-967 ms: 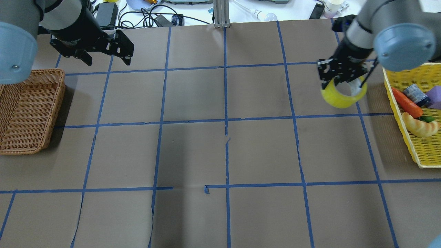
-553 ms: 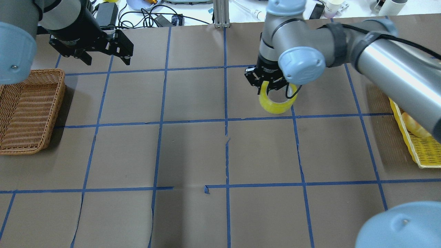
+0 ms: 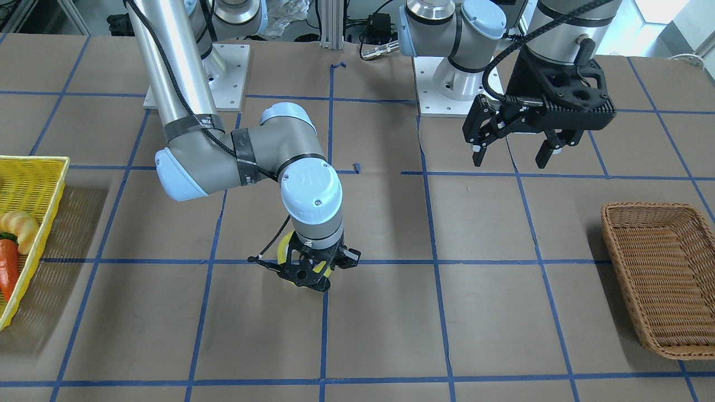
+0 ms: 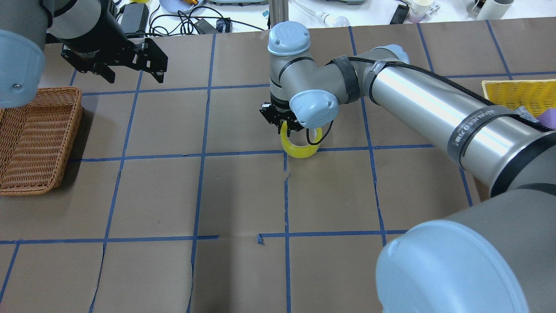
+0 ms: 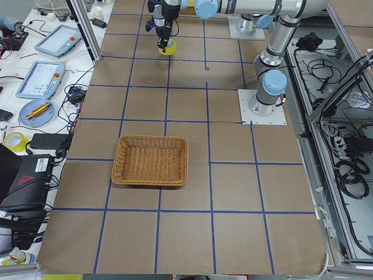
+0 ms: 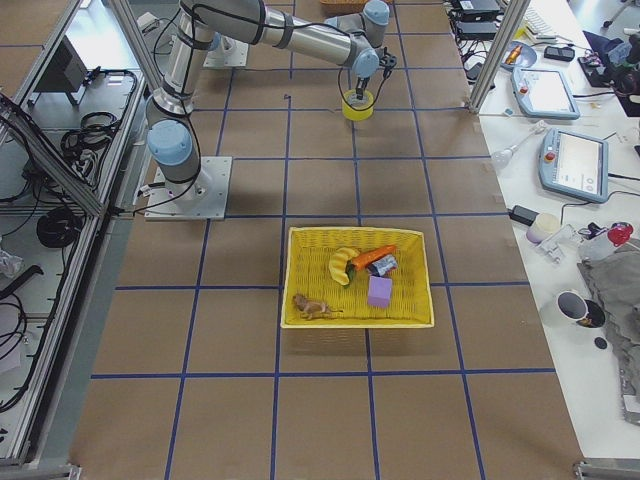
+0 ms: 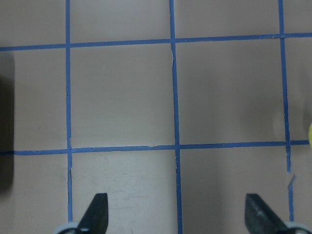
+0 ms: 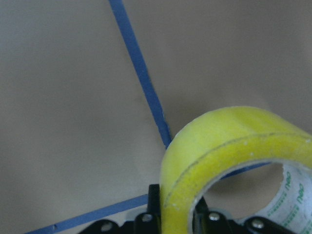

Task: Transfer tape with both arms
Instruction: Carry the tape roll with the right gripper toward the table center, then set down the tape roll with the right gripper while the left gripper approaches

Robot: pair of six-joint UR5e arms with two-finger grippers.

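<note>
While the right arm reaches out over the brown paper-covered table (image 4: 243, 195), its black two-finger right gripper (image 4: 286, 128) is closed on the translucent yellow ring-shaped roll of tape (image 4: 299, 150). One finger appears to sit inside the ring and one outside, pinching one side of its wall. The roll hangs roughly flat, low over a crossing of the thin blue tape lines (image 4: 243, 153). Whether it touches the paper cannot be told. It is well apart from the woven brown wicker basket (image 4: 77, 130), off to the robot's right of it.

The black two-finger left gripper (image 4: 135, 77) hovers near the wicker basket, just past its far corner. Its fingers are spread wide and hold nothing. The left wrist view shows only bare paper and grid lines between them.

The roll looks light. Its white inner core (image 8: 292, 195) should keep it stiff, so a firm pinch is unlikely to crush it. The glossy outer face may be slippery, and the ring could swing or twist about a single pinch point. The best hold for the left gripper is probably the free part of the wall, opposite the right gripper's fingers, again with one finger through the hole. That leaves room for the right gripper to let go cleanly.
</note>
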